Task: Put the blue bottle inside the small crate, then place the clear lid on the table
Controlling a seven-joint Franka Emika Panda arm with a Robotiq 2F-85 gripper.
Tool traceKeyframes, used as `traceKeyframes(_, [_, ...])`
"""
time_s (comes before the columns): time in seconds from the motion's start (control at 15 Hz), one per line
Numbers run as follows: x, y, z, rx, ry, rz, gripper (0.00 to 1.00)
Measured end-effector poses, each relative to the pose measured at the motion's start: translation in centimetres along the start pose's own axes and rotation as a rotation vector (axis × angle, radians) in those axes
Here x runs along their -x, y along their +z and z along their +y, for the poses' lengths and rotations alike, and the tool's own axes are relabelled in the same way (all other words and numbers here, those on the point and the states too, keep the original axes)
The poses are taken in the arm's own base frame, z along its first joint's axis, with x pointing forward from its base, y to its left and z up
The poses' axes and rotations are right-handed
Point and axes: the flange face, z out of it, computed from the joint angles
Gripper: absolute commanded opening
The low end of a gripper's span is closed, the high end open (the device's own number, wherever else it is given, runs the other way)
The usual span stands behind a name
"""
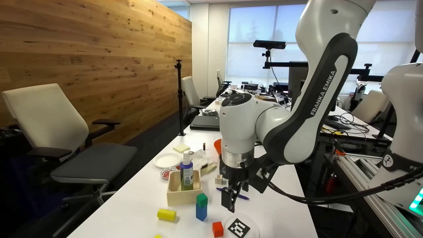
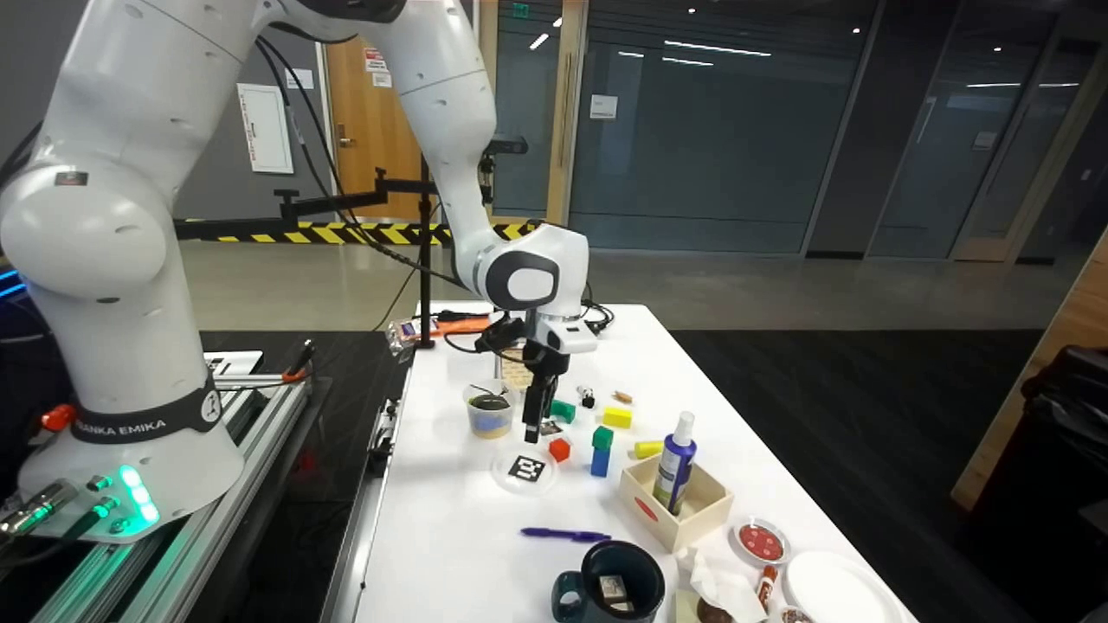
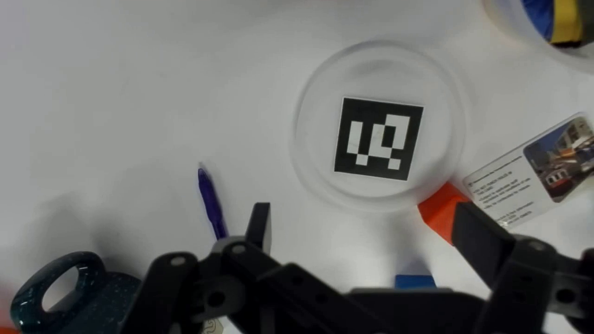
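The blue bottle [image 1: 186, 175] stands upright inside the small crate [image 1: 185, 198], its top well above the wooden walls. Both exterior views show this bottle [image 2: 674, 467] and crate [image 2: 692, 523]. Flat on the white table [image 2: 450, 536] lies the clear lid [image 3: 436, 130], round, with a black-and-white square marker in its middle. My gripper [image 3: 362, 213] is open above the table, close to the lid's edge, and holds nothing between its spread fingers. In an exterior view the gripper [image 1: 231, 198] points down over the area beside the lid, apart from crate and bottle.
A red cube [image 3: 441, 211] sits against the lid's edge, partly behind a finger. Nearby are a green block [image 1: 202, 200] on a blue block [image 1: 201, 212], a purple pen [image 2: 565, 535], a yellow cylinder [image 1: 167, 215], a tub [image 2: 490, 411] and a dark mug [image 2: 619, 580].
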Motion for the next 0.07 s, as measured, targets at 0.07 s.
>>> traceKeyframes(0.07, [0.33, -0.47, -0.03, -0.021, -0.007, 0.009, 1.0])
